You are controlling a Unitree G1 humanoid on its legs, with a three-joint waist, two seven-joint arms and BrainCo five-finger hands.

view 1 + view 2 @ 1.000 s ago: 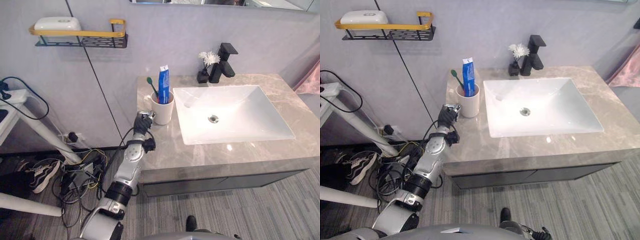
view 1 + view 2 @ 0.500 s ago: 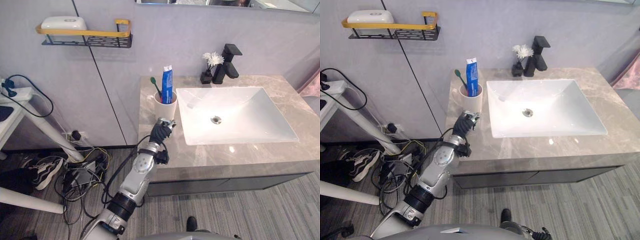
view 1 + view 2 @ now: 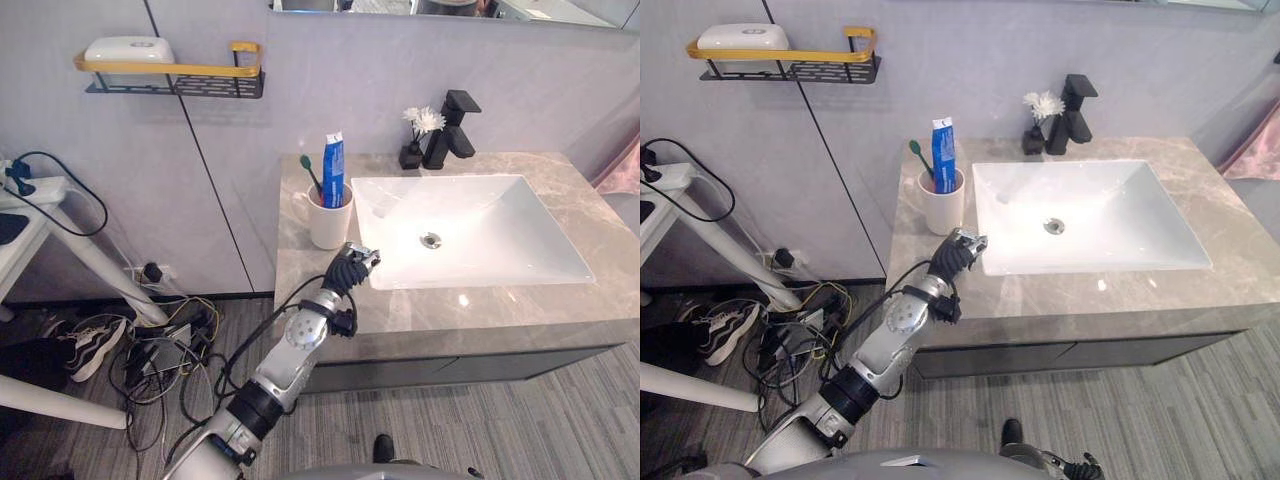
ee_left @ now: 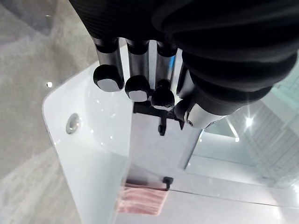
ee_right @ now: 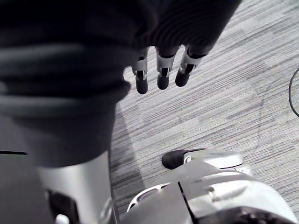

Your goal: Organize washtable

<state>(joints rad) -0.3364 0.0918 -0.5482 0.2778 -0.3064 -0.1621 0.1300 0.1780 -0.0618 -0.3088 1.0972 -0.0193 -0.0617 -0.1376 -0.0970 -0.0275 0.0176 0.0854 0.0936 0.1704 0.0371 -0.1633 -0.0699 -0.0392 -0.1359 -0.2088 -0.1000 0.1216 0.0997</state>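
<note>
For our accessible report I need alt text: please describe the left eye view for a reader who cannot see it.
The robot's empty left hand is above the grey marble countertop at the front-left corner of the white sink. Behind it stands a white cup holding a blue toothpaste tube and a green toothbrush.

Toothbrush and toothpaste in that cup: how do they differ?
The toothpaste is a broad blue tube; the toothbrush is thin with a green head. The toothpaste stands almost upright; the toothbrush leans away from the sink. Both stand in the white cup.
</note>
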